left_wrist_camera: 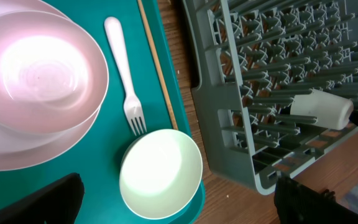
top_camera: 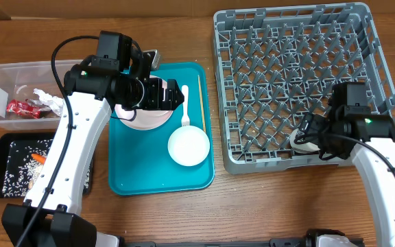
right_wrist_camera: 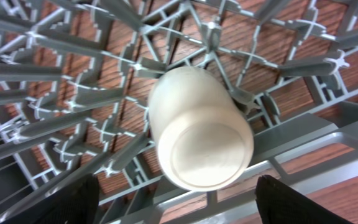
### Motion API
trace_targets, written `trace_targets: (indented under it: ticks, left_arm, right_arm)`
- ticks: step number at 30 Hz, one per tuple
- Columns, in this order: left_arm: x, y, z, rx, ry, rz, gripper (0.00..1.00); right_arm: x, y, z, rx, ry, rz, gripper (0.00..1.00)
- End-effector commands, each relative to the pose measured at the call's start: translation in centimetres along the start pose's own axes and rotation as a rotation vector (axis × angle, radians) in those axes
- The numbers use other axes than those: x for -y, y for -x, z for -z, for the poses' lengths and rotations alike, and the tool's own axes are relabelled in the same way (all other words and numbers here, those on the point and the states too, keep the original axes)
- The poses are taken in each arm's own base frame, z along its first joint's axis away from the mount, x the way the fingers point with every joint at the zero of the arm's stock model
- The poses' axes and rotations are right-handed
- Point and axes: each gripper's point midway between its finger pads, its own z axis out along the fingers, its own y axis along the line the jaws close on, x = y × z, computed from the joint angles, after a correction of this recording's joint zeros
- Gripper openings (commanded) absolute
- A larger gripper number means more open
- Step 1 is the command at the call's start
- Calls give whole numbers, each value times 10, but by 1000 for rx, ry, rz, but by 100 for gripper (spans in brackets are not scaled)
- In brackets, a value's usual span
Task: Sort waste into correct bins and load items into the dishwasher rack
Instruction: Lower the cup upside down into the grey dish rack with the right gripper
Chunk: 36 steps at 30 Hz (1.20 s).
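In the grey rack point(top_camera: 293, 62), white cup point(right_wrist_camera: 201, 134)

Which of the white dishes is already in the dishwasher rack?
The white cup, standing upside down among the pegs of the rack. The white bowl and the plate under the pink bowl sit on the teal tray.

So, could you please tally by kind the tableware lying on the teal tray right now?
Bowls: 2, the pale pink bowl and the white bowl
Plates: 1, the pale pink plate under the pink bowl
Forks: 1, the white fork
Chopsticks: 1 tan chopstick visible
Total: 5 on the teal tray
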Motion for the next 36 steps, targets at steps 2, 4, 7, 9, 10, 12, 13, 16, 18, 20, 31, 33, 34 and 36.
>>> trace_targets:
  ticks: [2,4,7,9,10,12,13,16,18,20,31,33,34,36]
  left_arm:
    - [0,1,2,8,5,-5,100]
    - [0,1,2,8,5,-5,100]
    - [0,1,2,8,5,-5,100]
    - [0,1,2,8,5,-5,100]
    - [0,1,2,8,5,-5,100]
    - [0,1,2,8,5,-4,100]
    - [0,1,2,8,5,-5,100]
    - [0,1,2,8,5,-4,100]
    - [0,1,2,8,5,-4,100]
    - [0,1,2,8,5,-4,100]
    - [0,1,2,8,5,-5,100]
    - [0,1,2,8,5,-4,100]
    - [0,1,2,8,5,-4,100]
    - [0,1,2,8,5,-5,100]
  right_arm:
    - [-2,9,13,42,13,7,84]
    - [8,11,13,55,-41,-34,82]
    - [18,13,14,73,-97,-74,67]
    - [18,13,14,75,-96,-75,50]
    - [18,13,14,75,-96,-75,39]
    - [18,13,14,73,-97,-75,19]
    - [18,12,13,71,-98,-75,11]
    - [20,7,10,56,-104,-80,4]
    - [22,4,6,46,-108,-105,4]
    - [23,0,1,36,-114,-130,4]
    - [18,-18,-10,-31,-71,-165,4]
    - [16,-23,-10,-53,-66,-161,4]
    - [17,-26,-11,-63,-71,-160,4]
    - [19,-31,-13,-79,-78,-160,4]
